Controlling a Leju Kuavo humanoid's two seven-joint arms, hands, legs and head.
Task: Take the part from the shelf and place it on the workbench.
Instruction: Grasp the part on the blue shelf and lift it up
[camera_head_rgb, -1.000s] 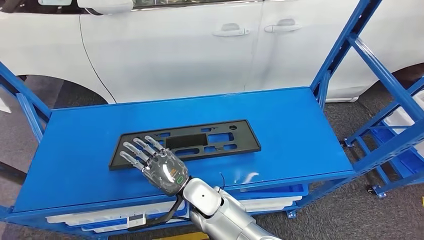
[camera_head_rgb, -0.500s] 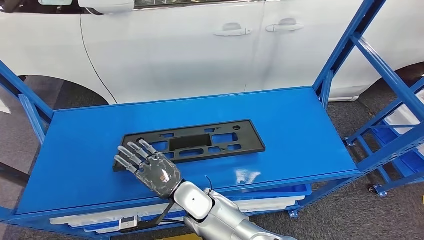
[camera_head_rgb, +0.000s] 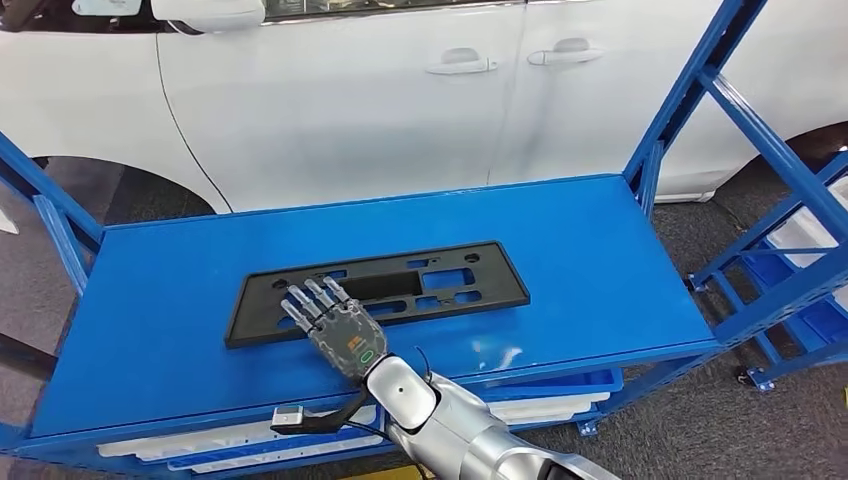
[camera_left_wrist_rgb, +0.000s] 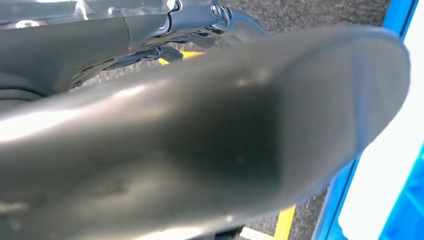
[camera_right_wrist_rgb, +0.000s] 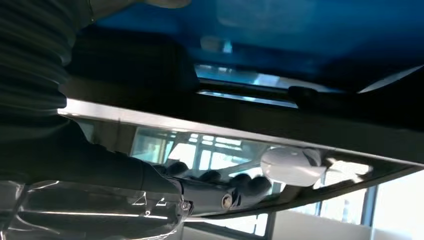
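In the head view, the flat black plastic part (camera_head_rgb: 378, 289), a long rectangle pierced with cut-outs, is seen lying at frame centre on the glossy blue shelf (camera_head_rgb: 580, 260), with the right hand (camera_head_rgb: 338, 327) laid on its near edge, fingers (camera_head_rgb: 310, 298) extended close together and nothing gripped. The reach-and-grasp step is judged to be in hand, and next a hold around the thin edge is called for. In the right wrist view the dark fingers (camera_right_wrist_rgb: 215, 178) are seen stretched over the part's top side; the state of the left hand cannot be told.

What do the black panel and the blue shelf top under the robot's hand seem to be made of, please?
The black panel looks like moulded plastic with a matte finish: thin and flat, with crisp cut-out slots and no shine. The blue shelf top looks like painted sheet metal with a glossy coat, since light glints off it near the front edge. Both are judged from look alone.
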